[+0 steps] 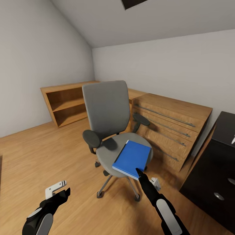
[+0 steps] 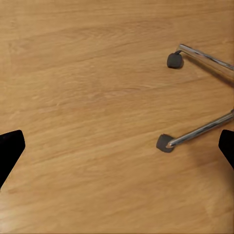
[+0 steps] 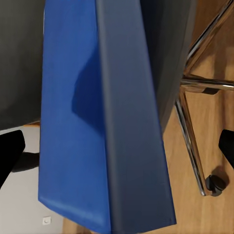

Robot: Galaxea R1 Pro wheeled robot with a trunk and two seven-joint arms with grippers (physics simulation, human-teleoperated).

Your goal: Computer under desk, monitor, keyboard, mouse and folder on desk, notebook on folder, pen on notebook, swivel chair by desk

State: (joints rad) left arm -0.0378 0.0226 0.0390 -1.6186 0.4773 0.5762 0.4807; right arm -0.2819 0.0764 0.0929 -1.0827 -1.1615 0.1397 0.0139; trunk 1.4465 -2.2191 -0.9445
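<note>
Room: grey walls met a sloped ceiling over a wood plank floor (image 1: 39, 153), the bedroom where the workspace was to be tidied
Desk: its glossy black drawer unit (image 1: 215, 176) showed at the right edge of the head view, close to the chair, so the carry looked short
Dresser: a light wooden dresser (image 1: 169, 127) stood against the far wall just behind the chair, with an open wooden shelf unit (image 1: 67, 102) further left; neither seemed part of the job
Swivel chair: the swivel chair (image 1: 109, 120) stood in the middle of the floor facing the robot, apart from the desk, not yet placed beside it
Folder: the blue folder (image 1: 132, 158) lay flat on the chair seat, overhanging the front edge, which left that near edge free for a pinch
Right gripper: the right gripper (image 1: 141, 173) reached to the folder's near edge; in the right wrist view the folder (image 3: 92, 126) lay between the two dark fingertips (image 3: 9, 153), which stood wide apart and held nothing, apparently lined up to close on it
Left gripper: the left gripper (image 1: 62, 192) hung low over bare floor with its fingers spread and empty, seemingly parked clear of the reach; the left wrist view showed chrome chair legs and a castor (image 2: 165, 143)
</note>
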